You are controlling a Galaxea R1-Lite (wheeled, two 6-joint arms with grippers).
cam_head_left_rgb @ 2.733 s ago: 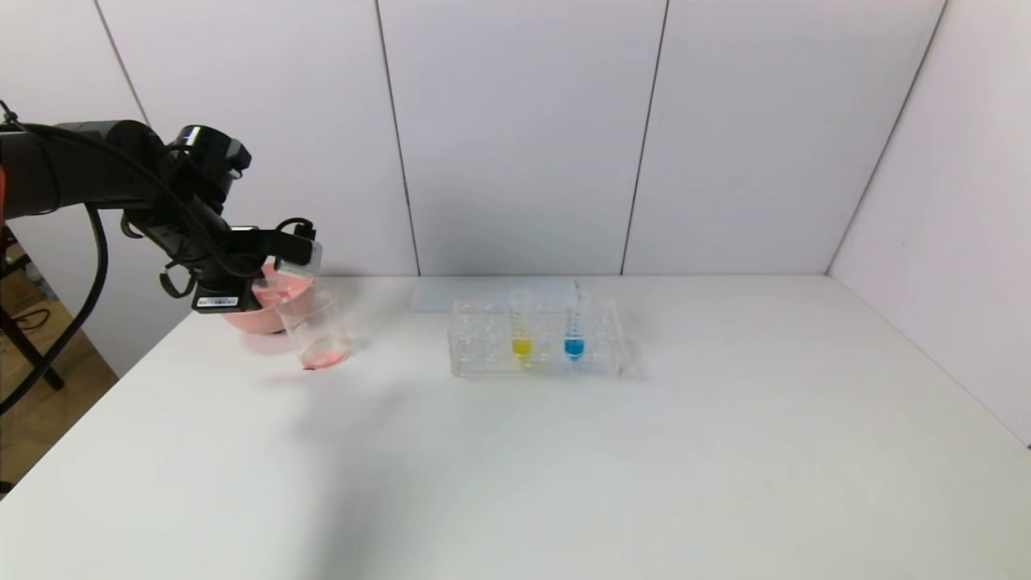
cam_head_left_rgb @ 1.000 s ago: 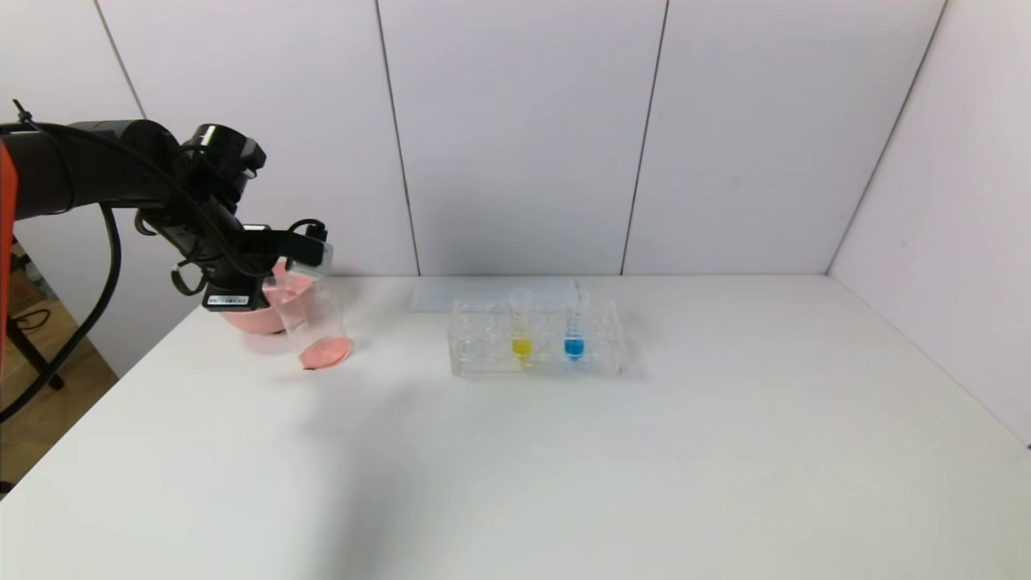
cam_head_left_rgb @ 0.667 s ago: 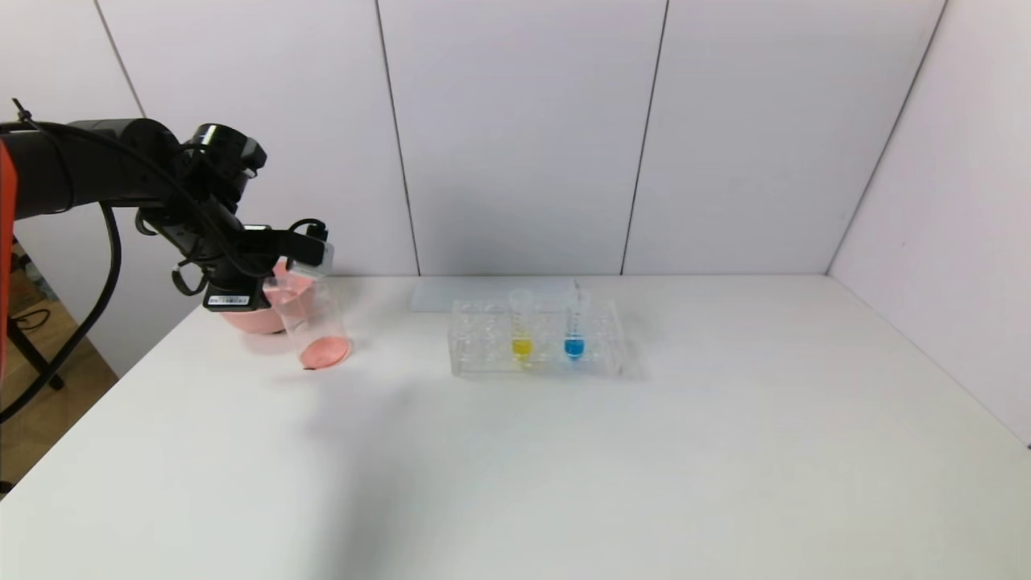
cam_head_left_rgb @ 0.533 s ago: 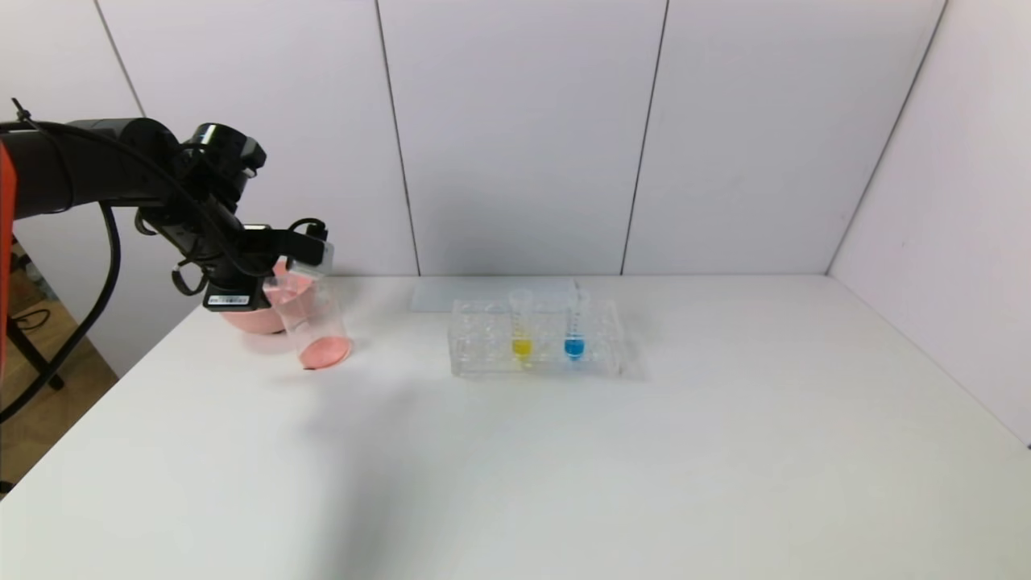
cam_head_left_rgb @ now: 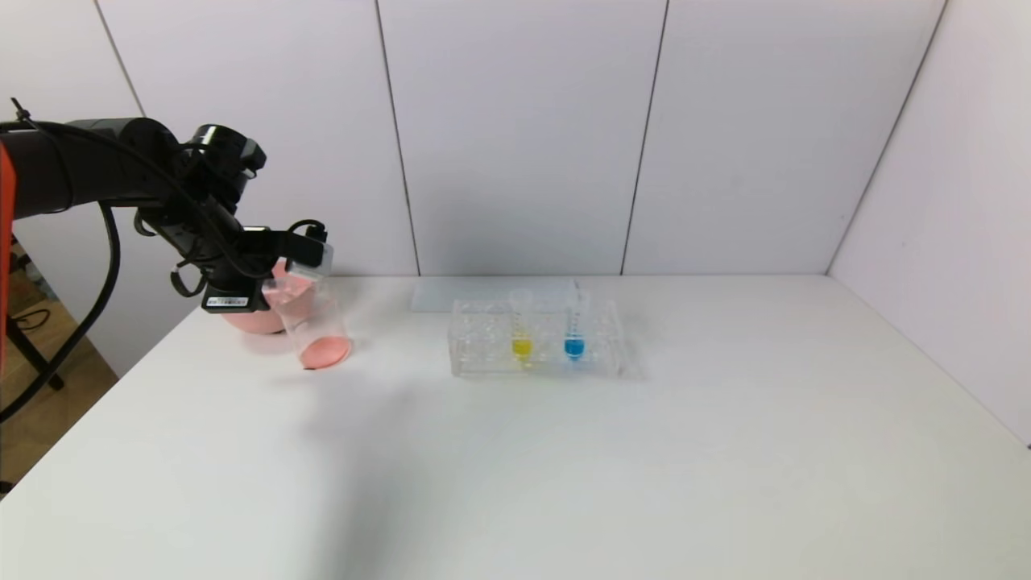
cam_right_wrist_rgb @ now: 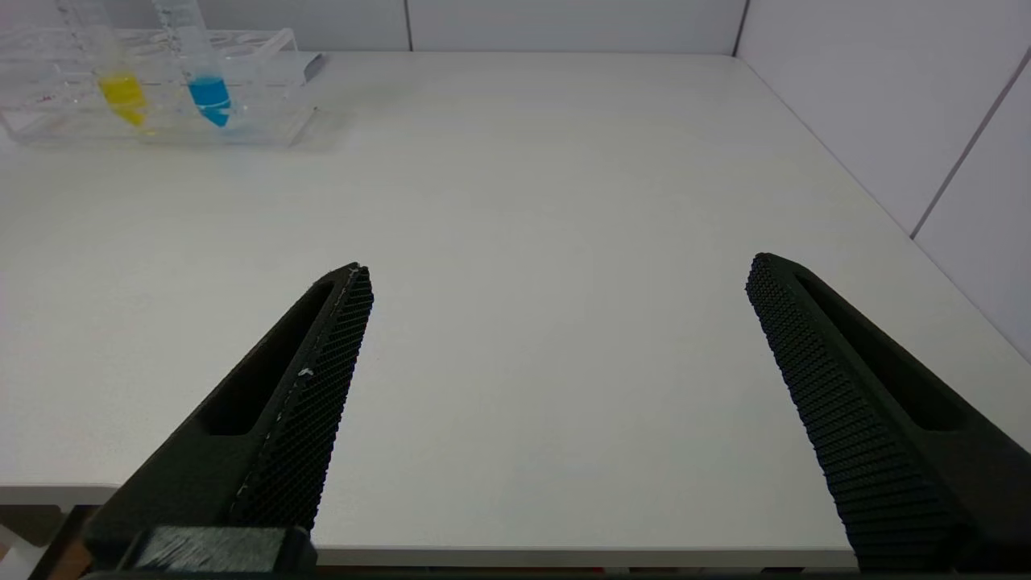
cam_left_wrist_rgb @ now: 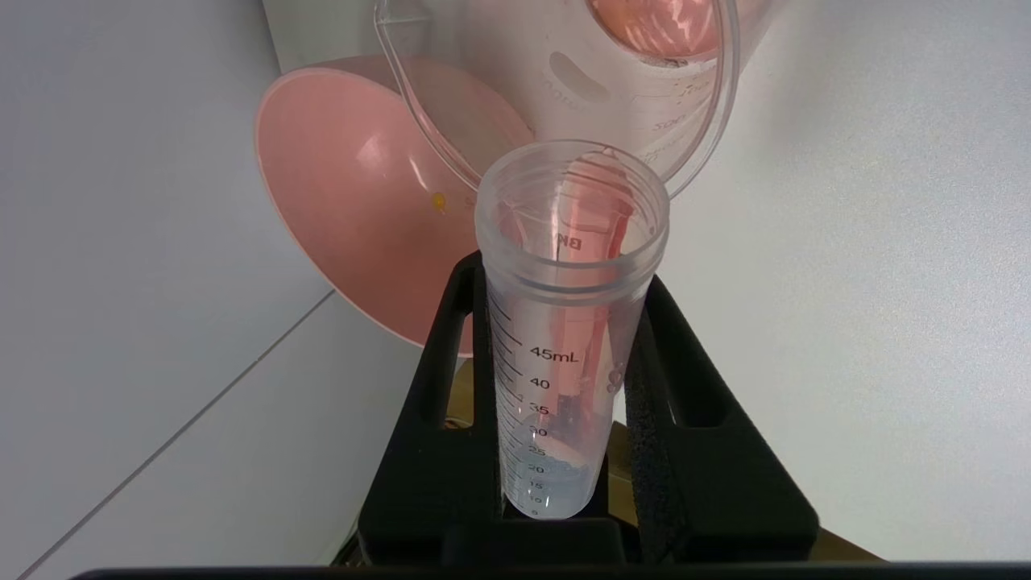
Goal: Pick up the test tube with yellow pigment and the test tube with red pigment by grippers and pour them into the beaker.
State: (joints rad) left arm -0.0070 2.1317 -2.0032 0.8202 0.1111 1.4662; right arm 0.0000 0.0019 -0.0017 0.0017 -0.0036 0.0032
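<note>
We hold the test tube with red pigment (cam_left_wrist_rgb: 564,322) clamped between our left gripper (cam_left_wrist_rgb: 568,354) fingers, its long axis tipped so its open mouth meets the rim of the beaker (cam_head_left_rgb: 310,322); red liquid pools in the beaker's base, so we judge this pour nearly done. The test tube with yellow pigment (cam_head_left_rgb: 521,326) stands upright in the clear rack (cam_head_left_rgb: 536,338), right of the beaker. Our right gripper (cam_right_wrist_rgb: 556,338), fingers spread wide, hangs over the bench (cam_head_left_rgb: 564,467), well apart from the rack.

Clear glossy plastic beaker (cam_head_left_rgb: 314,322), matt white table (cam_head_left_rgb: 564,451), textured black tool (cam_right_wrist_rgb: 556,290) fingers.
</note>
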